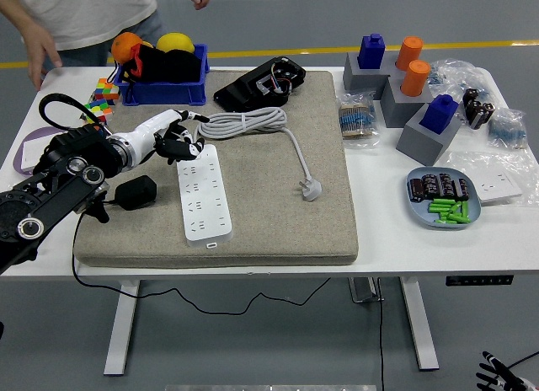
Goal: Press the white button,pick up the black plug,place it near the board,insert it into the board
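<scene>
A white power strip (203, 195) lies lengthwise on the beige mat (278, 214), its white cable (253, 121) coiled behind it and ending in a white plug (312, 189). The black plug (136, 192) rests on the mat's left edge, and its black cord (81, 239) runs off the table front. My left hand (184, 136) hovers over the far end of the strip, fingers curled and holding nothing. It sits above and to the right of the black plug, apart from it. My right hand (494, 375) hangs low at the bottom right corner, below the table, fingers spread.
A person stands at the far left, one hand (38, 58) by the table corner. A blue bin (164, 75) with toys and a colour cube (104, 92) stand behind the mat, and a black device (261, 83) lies on its far edge. Blue and orange blocks (413, 88) and a battery tray (444, 197) are on the right.
</scene>
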You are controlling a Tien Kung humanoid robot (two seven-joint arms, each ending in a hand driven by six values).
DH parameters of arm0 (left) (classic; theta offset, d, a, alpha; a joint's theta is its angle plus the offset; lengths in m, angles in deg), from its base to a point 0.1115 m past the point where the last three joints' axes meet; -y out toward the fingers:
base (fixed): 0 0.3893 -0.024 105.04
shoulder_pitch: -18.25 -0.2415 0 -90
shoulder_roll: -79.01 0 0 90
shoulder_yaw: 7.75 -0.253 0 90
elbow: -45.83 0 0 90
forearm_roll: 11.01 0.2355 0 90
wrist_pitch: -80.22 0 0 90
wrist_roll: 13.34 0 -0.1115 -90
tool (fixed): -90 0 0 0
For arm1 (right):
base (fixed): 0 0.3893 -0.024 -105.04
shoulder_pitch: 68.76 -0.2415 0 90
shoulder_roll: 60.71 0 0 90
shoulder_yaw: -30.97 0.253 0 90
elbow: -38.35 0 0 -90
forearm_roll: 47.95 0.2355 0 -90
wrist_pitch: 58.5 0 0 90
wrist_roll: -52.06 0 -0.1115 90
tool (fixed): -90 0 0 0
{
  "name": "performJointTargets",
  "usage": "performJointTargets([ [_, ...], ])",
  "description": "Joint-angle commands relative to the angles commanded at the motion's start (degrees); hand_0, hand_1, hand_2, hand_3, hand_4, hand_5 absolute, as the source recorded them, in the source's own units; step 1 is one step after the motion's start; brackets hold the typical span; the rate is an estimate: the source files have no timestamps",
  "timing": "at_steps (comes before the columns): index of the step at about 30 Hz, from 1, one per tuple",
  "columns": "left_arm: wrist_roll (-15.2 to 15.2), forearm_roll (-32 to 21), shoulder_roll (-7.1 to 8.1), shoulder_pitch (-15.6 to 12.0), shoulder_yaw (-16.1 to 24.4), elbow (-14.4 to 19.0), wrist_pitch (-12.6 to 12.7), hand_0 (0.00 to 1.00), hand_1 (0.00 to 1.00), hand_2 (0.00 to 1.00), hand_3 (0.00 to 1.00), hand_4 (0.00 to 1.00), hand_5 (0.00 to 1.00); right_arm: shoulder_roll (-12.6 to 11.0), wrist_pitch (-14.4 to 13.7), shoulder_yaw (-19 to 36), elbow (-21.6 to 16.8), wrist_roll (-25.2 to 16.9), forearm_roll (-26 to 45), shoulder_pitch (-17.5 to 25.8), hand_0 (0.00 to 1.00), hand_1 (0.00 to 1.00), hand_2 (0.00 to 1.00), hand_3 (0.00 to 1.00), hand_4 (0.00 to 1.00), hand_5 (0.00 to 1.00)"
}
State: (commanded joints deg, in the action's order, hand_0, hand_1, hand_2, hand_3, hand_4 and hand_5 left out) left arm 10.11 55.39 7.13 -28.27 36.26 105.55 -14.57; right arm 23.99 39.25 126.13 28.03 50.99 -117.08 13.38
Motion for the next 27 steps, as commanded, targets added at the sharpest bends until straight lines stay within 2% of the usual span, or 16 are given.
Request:
performJointTargets([
  [2,2.1,-1.7,-0.76,2.0,-2.6,-2.5,-0.7,0.016,0.050,0.158,0.835,0.354,0.002,0.0,0.0,-0.1,0.0,0.1,0.0,0.0,0.800,0.699,0.685,0.657,0.754,0.576],
  [3,2.8,-2.1,-1.00,2.6,-3.4,-3.2,-0.8,0.002,0.046,0.132,0.792,0.302,0.002,-0.1,0.0,-0.1,0.0,0.1,0.0,0.0,0.800,0.700,0.685,0.657,0.754,0.575],
  [5,3.8,-2.7,-1.49,3.6,-4.6,-4.5,-1.0,0.002,0.046,0.132,0.792,0.302,0.002,-0.1,0.0,-0.2,0.0,0.1,0.1,0.0,0.800,0.700,0.685,0.657,0.754,0.575],
  [8,4.8,-3.0,-2.43,4.8,-5.1,-6.7,-1.0,0.002,0.046,0.132,0.792,0.302,0.002,-0.2,-0.1,-0.3,0.0,0.1,0.1,-0.1,0.800,0.700,0.685,0.657,0.754,0.575],
  [10,5.3,-3.1,-2.87,5.4,-5.2,-8.1,-1.2,0.002,0.045,0.131,0.752,0.269,0.002,-0.2,-0.1,-0.3,0.0,0.1,0.2,-0.1,0.798,0.698,0.685,0.657,0.754,0.575],
  [16,6.2,-3.8,-3.18,6.4,-6.4,-11.0,-1.7,0.002,0.045,0.129,0.745,0.275,0.002,-0.3,-0.1,-0.3,0.0,0.2,0.1,0.0,0.798,0.697,0.685,0.658,0.754,0.574],
  [27,6.3,-5.2,-3.43,7.2,-10.1,-13.5,-2.3,0.002,0.042,0.131,0.742,0.263,0.002,-0.5,-0.2,-1.2,0.0,0.2,0.3,0.2,0.798,0.697,0.686,0.658,0.755,0.575],
])
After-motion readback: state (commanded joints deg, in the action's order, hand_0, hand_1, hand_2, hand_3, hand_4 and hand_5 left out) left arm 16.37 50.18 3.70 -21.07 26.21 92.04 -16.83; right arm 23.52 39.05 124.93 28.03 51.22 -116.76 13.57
